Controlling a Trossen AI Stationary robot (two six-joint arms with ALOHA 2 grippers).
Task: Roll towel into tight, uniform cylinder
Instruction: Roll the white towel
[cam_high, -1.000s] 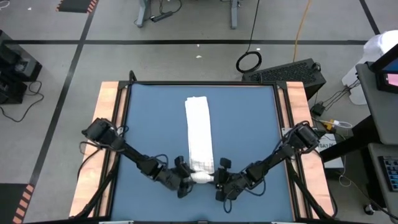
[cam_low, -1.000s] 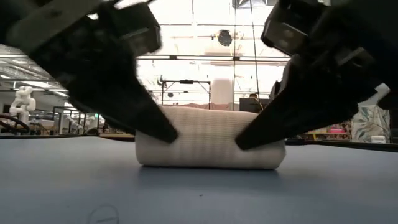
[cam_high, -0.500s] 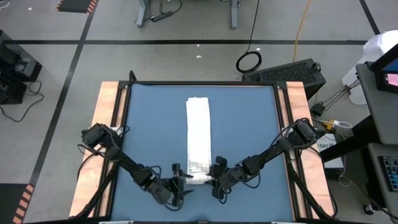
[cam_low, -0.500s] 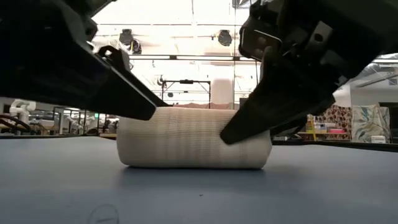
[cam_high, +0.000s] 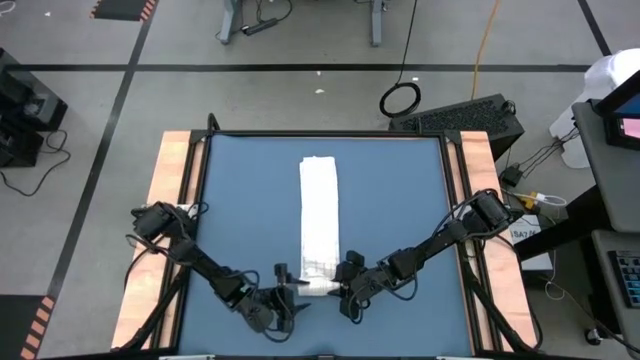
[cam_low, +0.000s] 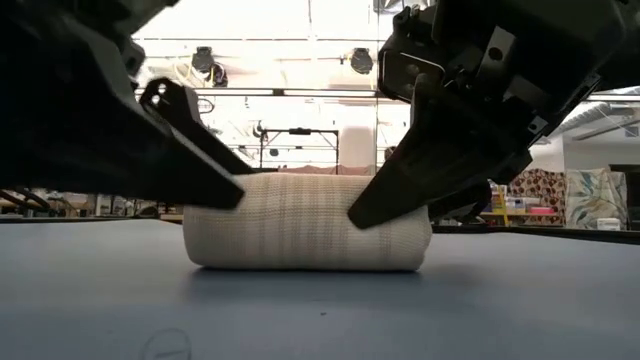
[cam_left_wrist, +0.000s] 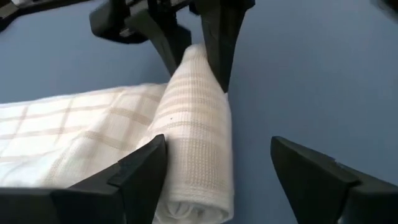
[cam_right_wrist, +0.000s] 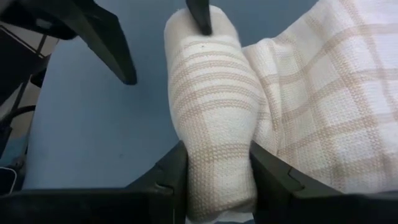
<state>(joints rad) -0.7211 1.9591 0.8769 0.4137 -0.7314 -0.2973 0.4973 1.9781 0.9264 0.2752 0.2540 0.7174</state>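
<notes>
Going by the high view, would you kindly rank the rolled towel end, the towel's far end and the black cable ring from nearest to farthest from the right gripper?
1. Rolled towel end, in the right gripper.
2. Towel's far end, up the table.
3. Black cable ring, on the floor beyond.

Grey floor (cam_high: 90, 100) crossed by black tape lines (cam_high: 300, 68) surrounds the blue table (cam_high: 240, 210). A cable coil (cam_high: 400, 99) lies at one o'clock, a grey desk (cam_high: 615, 170) at three. Ceiling lights (cam_low: 360, 60) glare overhead.
</notes>
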